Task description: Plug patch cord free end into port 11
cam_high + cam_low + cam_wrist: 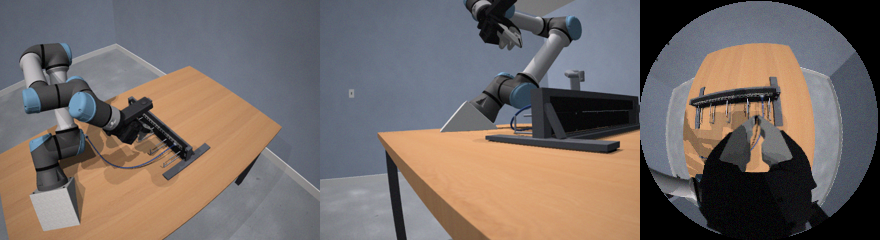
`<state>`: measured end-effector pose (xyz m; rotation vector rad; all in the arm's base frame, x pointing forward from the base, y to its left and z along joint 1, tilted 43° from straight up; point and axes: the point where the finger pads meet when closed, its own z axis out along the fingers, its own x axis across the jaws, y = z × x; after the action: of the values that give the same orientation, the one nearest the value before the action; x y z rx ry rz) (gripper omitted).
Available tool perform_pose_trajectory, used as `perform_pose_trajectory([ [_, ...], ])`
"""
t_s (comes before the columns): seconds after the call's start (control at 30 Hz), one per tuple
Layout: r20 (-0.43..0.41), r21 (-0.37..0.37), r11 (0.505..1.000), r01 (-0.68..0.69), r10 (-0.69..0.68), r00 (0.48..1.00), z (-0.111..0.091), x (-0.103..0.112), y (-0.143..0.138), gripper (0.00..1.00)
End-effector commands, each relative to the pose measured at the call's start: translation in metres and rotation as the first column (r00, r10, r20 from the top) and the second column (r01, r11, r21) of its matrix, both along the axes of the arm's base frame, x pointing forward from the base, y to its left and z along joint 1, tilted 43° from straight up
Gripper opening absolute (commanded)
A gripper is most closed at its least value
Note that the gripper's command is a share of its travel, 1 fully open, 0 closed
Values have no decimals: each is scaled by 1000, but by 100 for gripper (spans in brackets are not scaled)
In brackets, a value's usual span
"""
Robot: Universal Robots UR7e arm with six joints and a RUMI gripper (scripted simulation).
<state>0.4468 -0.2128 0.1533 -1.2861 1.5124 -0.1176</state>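
Note:
My gripper [150, 129] [521, 46] [756, 116] is shut with nothing between its fingertips. It hangs high above the table, on the front side of the rack [190, 152] [537, 116] [776, 92]. The rack stands upright with its feet flat on the table. The blue patch cord [124, 167] [511, 124] has one plug [175, 144] in a port near the rack's right end. The cord curves over the table to its free end [86, 135], beside the arm's lower joint. The latch direction of the free end is too small to tell. Port 11 cannot be made out.
Several thin metal cable guides [150, 151] [728, 111] stick out from the rack's front. The rack's right foot [186, 162] [552, 143] reaches forward and back across the table [219, 108] [500, 175]. The arm's white base block [55, 210] [467, 120] stands at the table's near left.

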Motion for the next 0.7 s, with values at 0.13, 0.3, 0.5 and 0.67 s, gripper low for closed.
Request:
perform_pose_trajectory([
  [0.13, 0, -1, 1000, 0, 0, 1000, -2, 1, -2, 0],
  [0.3, 0, -1, 1000, 0, 0, 1000, -2, 2, -2, 0],
  [0.5, 0, -1, 1000, 0, 0, 1000, -5, 8, 2, 0],
  [0.67, 0, -1, 1000, 0, 0, 1000, -10, 16, 9, 0],
])
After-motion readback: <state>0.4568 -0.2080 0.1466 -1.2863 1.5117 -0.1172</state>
